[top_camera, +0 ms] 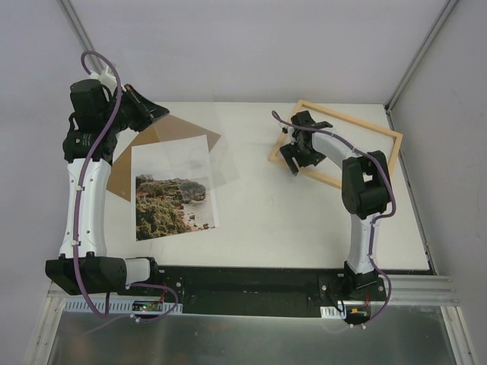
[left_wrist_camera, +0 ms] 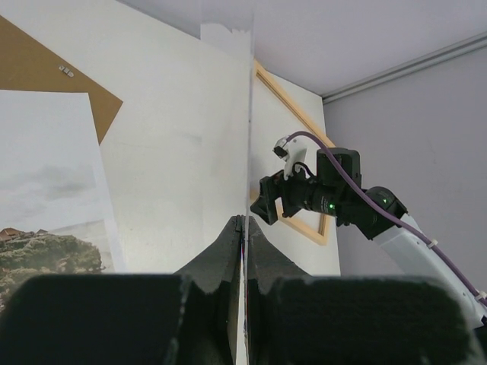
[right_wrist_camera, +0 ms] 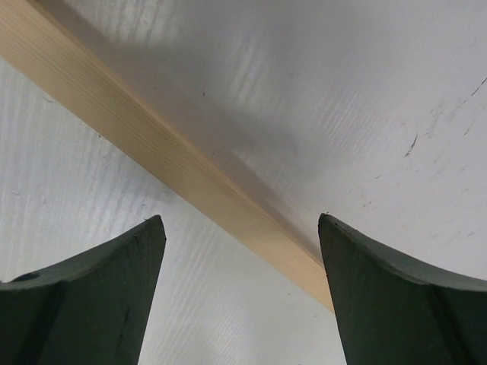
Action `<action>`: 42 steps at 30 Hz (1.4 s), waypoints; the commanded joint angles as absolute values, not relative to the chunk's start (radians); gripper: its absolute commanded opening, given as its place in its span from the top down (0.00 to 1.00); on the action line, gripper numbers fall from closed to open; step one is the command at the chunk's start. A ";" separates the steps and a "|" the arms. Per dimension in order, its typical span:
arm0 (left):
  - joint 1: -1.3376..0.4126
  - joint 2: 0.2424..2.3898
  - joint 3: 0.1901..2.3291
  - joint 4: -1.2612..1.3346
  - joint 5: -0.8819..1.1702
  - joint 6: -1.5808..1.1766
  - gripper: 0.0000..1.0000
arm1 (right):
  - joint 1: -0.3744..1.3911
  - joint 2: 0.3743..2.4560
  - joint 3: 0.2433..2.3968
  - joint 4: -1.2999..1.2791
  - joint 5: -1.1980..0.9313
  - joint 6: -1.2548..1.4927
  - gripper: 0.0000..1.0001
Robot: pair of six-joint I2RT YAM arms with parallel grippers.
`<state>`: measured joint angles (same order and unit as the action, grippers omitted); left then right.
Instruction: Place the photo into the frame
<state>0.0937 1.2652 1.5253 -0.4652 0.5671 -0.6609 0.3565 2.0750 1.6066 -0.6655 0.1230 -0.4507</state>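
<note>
The photo (top_camera: 173,190) of a rocky coast lies face up on the left of the table and overlaps a brown backing board (top_camera: 190,131). My left gripper (top_camera: 156,114) is at the back left, shut on the edge of a clear pane (top_camera: 221,163) that slants out over the photo. In the left wrist view the pane (left_wrist_camera: 250,114) shows edge-on between the shut fingers (left_wrist_camera: 228,243). The light wooden frame (top_camera: 351,118) lies at the back right. My right gripper (top_camera: 293,160) stands open over the frame's left end. One frame bar (right_wrist_camera: 152,144) runs below the parted fingers (right_wrist_camera: 114,274), which hold nothing.
The photo (left_wrist_camera: 46,190) and the backing board (left_wrist_camera: 30,61) fill the left of the left wrist view, with the frame (left_wrist_camera: 293,110) and the right arm (left_wrist_camera: 342,198) beyond the pane. Grey walls close in the table at the back and on both sides.
</note>
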 commanded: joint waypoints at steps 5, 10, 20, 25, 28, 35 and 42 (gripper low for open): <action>0.104 1.235 1.582 -0.433 0.592 -0.644 1.00 | 0.348 2.100 1.655 -0.762 0.054 -0.465 0.26; 0.106 1.230 1.580 -0.433 0.597 -0.643 1.00 | 0.347 2.123 1.663 -0.787 0.035 -0.456 0.28; 0.121 1.216 1.580 -0.433 0.591 -0.643 1.00 | 0.393 2.115 1.663 -0.807 0.040 -0.229 0.57; 0.135 1.206 1.577 -0.433 0.586 -0.646 1.00 | 0.465 2.155 1.716 -0.837 0.041 -0.022 0.60; 0.133 1.203 1.569 -0.433 0.586 -0.652 1.00 | 0.517 2.195 1.785 -0.859 0.077 0.072 0.50; 0.137 1.193 1.557 -0.433 0.580 -0.652 1.00 | 0.557 2.267 1.963 -0.900 0.070 0.164 0.36; 0.144 1.180 1.565 -0.452 0.584 -0.634 1.00 | 0.561 2.162 1.827 -0.918 0.150 0.080 0.29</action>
